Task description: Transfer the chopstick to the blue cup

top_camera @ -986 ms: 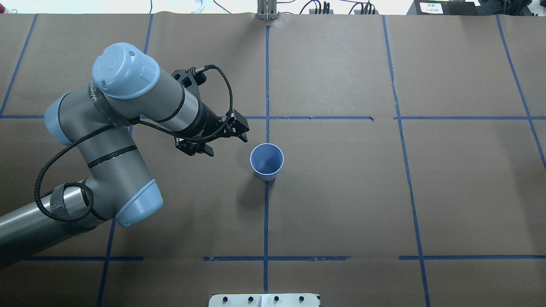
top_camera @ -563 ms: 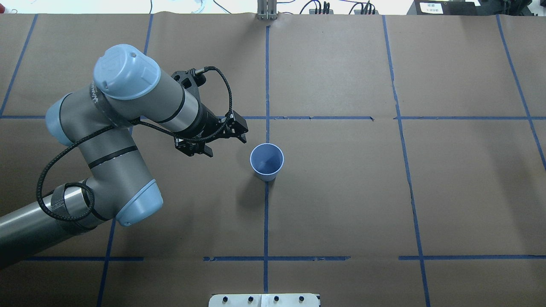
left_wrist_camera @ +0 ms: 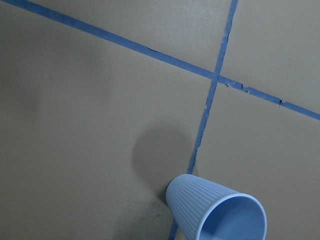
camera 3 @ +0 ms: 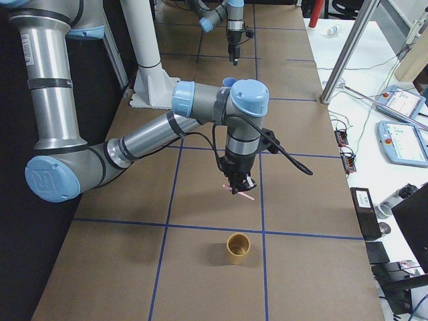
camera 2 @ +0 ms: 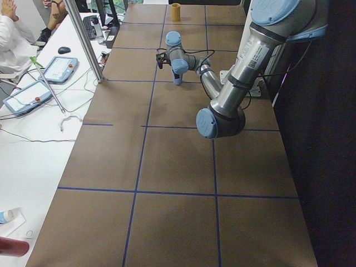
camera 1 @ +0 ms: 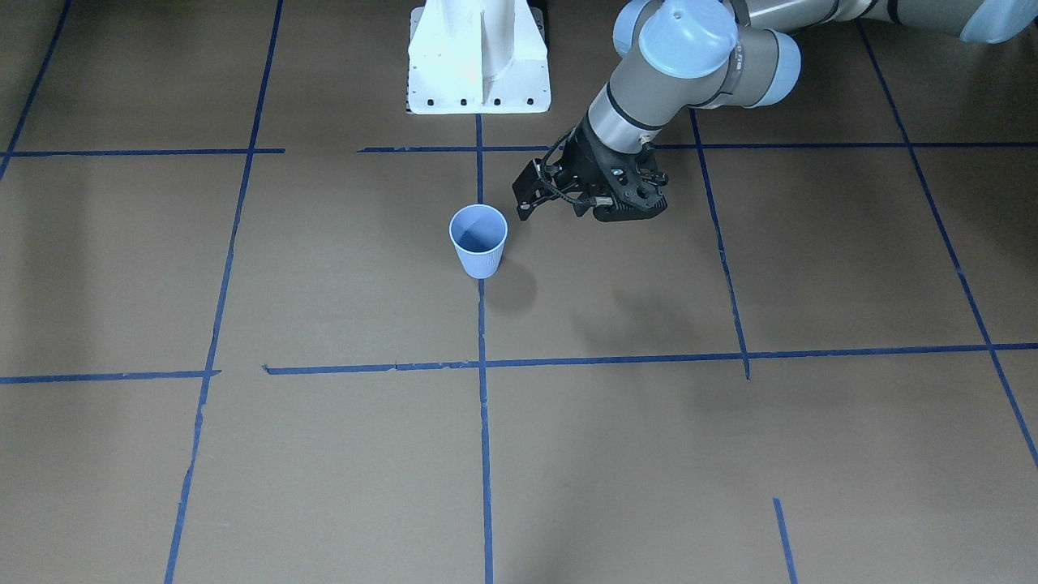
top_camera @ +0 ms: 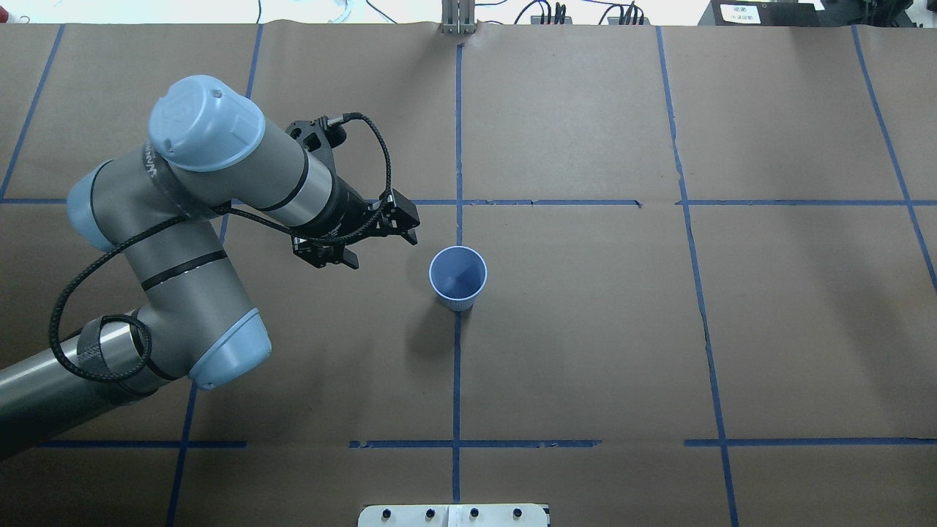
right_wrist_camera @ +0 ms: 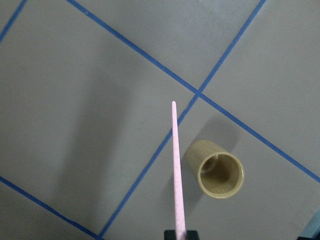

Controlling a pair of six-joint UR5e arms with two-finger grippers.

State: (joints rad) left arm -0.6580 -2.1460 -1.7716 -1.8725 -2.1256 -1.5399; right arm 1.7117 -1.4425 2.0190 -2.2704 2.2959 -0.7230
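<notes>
The table (top_camera: 585,329), covered in brown paper and crossed by blue tape lines (top_camera: 457,380), is carrying everything. The left arm (top_camera: 183,241) is reaching in over it from the overhead view's left side, and the right arm (camera 3: 134,147) is stretching along the near end in the right-side view.

The left gripper (top_camera: 375,243) is hanging just beside the cup (top_camera: 457,277), apart from it, with its fingers spread wide and nothing between them. The cup is standing upright on a tape line near the table's middle; the left wrist view is showing its ribbed wall (left_wrist_camera: 200,205) and open mouth at the bottom edge.

The right gripper (camera 3: 238,184) is pointing down above the paper and clamping the chopstick (right_wrist_camera: 177,175) at one end, so the pink stick is jutting out over the table. A tan cup (right_wrist_camera: 218,175) is standing upright just beside the stick's line in the right wrist view, well apart from the blue cup.
</notes>
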